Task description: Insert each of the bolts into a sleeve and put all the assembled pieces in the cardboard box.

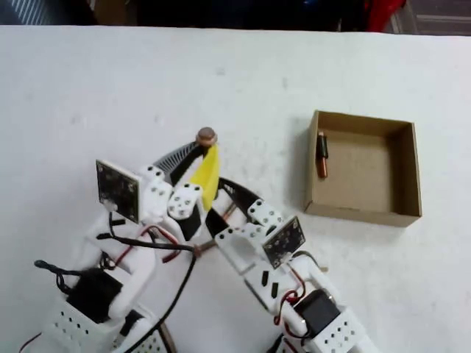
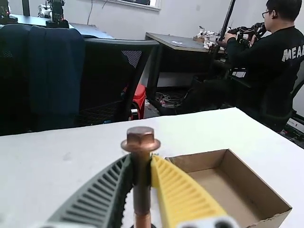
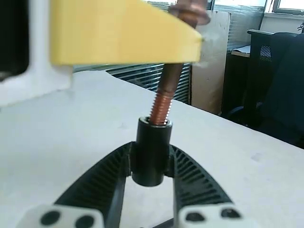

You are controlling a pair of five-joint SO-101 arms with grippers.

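My left gripper point(image 2: 141, 164), with one grey and one yellow finger, is shut on the shaft of a copper bolt point(image 2: 140, 142) that it holds head up. In the high view this bolt point(image 1: 206, 136) is at the table's middle, left of the cardboard box point(image 1: 363, 215). My right gripper point(image 3: 151, 159) has black fingers and is shut on a black sleeve point(image 3: 151, 152), held upright just under the bolt. The bolt's threaded tip point(image 3: 161, 111) sits in the sleeve's mouth. One assembled piece point(image 1: 321, 154) lies inside the box along its left wall.
The box point(image 2: 247, 190) stands open on the white table point(image 1: 110, 88) just right of both grippers. Both arms' bases and cables point(image 1: 147, 243) crowd the near edge. Chairs and desks stand beyond the far edge.
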